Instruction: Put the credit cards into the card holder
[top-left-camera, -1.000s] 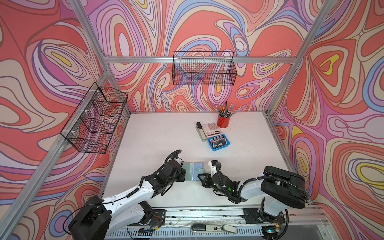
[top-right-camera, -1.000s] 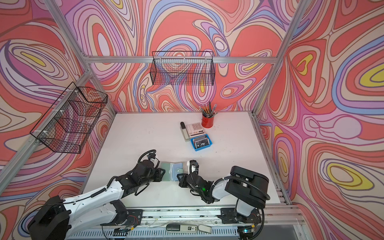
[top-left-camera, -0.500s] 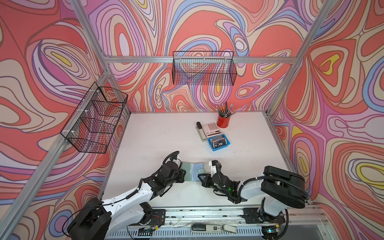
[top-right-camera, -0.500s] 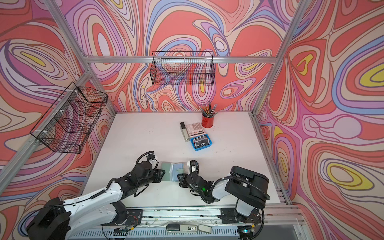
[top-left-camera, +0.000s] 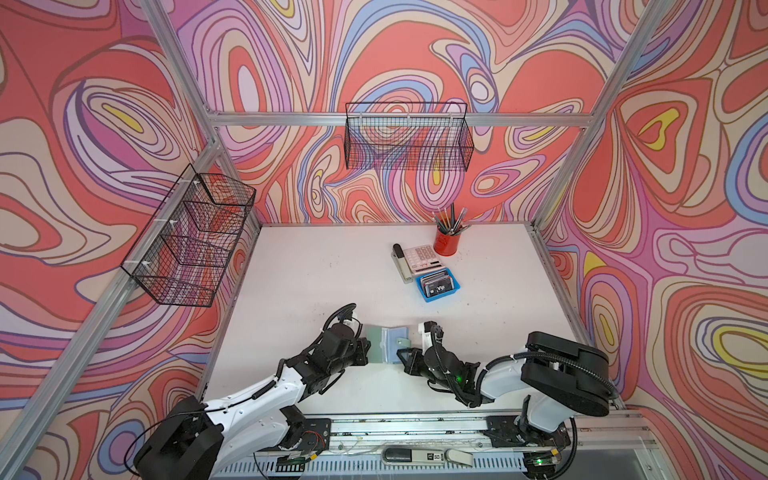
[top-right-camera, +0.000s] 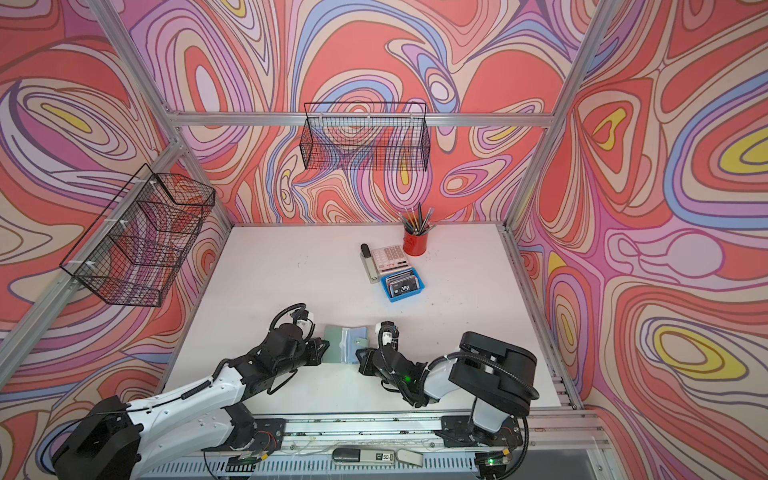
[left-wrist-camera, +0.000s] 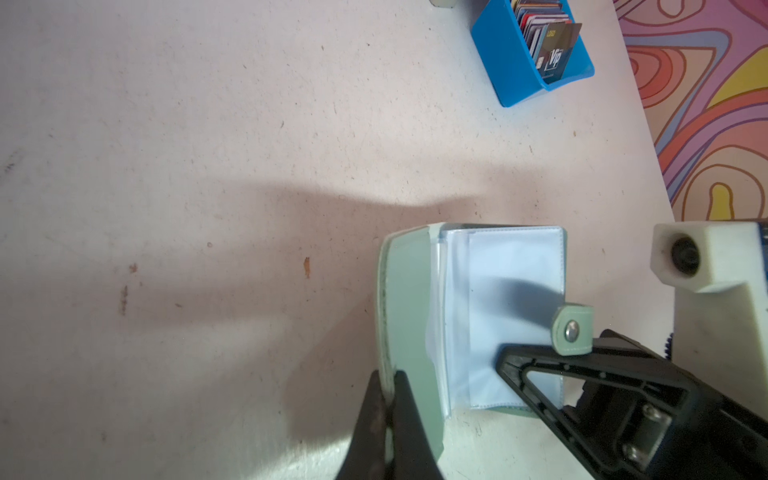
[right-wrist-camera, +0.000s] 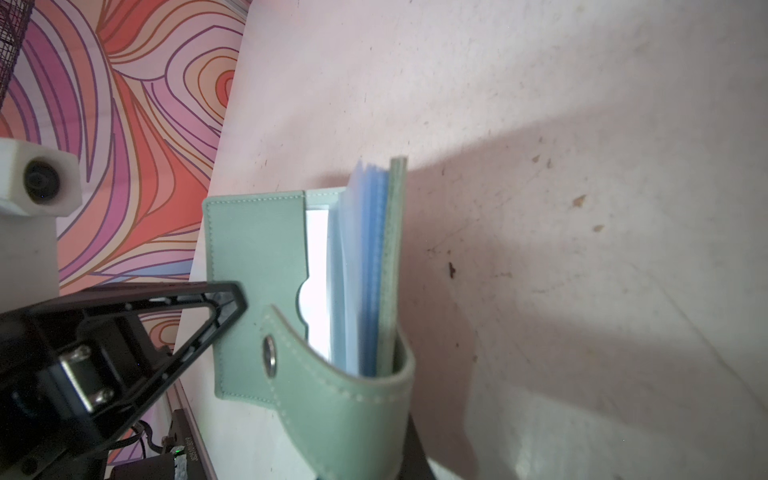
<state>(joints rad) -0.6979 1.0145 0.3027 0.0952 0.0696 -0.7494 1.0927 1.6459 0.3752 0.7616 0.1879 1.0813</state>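
Now the sage-green leather-like card holder (top-left-camera: 388, 345) stands open.
Its 2 sides sit clamped in the left gripper (left-wrist-camera: 388, 380) and right gripper (top-left-camera: 402, 356), robot-side of the blue plastic tray (left-wrist-camera: 498, 62) holding mixed-colour credit cards (left-wrist-camera: 548, 41).

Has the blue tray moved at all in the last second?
No. The blue tray has stayed put in both top views, in the same spot beside the calculator.

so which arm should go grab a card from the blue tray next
Right, likely: the blue tray of credit cards sits right of centre, beyond the right gripper. The left gripper is shut on the card holder and could steady it; the right must let go first.
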